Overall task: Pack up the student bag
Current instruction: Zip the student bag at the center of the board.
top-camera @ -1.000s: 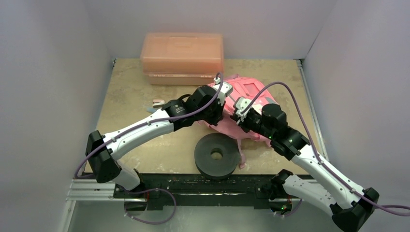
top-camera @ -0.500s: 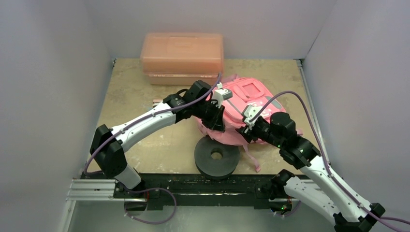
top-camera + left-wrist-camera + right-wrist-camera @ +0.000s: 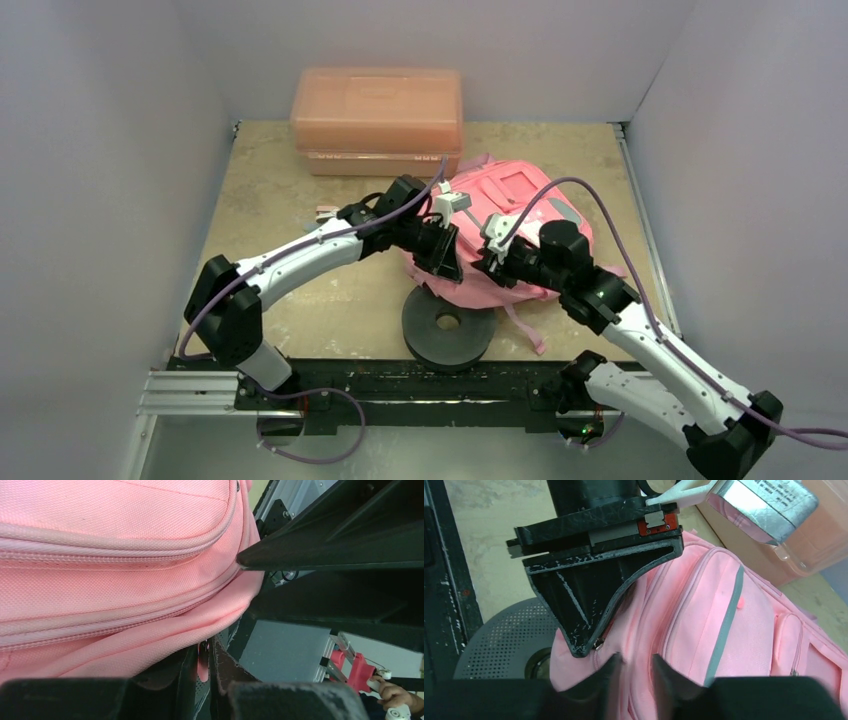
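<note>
The student bag (image 3: 520,200), bright pink with grey trim, lies in the middle of the table with its front pockets up. Its near edge rests over a black perforated disc (image 3: 448,325). My left gripper (image 3: 445,262) is at that near left edge. In the left wrist view it (image 3: 204,665) is shut on a small pink zipper pull (image 3: 202,669) that hangs below the bag (image 3: 115,555). My right gripper (image 3: 490,262) is right beside it. Its fingers (image 3: 634,666) stand apart over a ridge of the bag's fabric (image 3: 724,610), next to the metal zipper slider (image 3: 598,643).
A rigid salmon-pink plastic box (image 3: 377,115) stands against the back wall. A small pink-and-white item (image 3: 325,213) lies on the table behind my left arm. White walls close in both sides. A pink strap (image 3: 525,330) trails toward the near rail.
My right gripper has opened and shifted slightly toward the bag's near edge beside the left gripper. The left gripper has drawn the bag's edge toward the disc.
</note>
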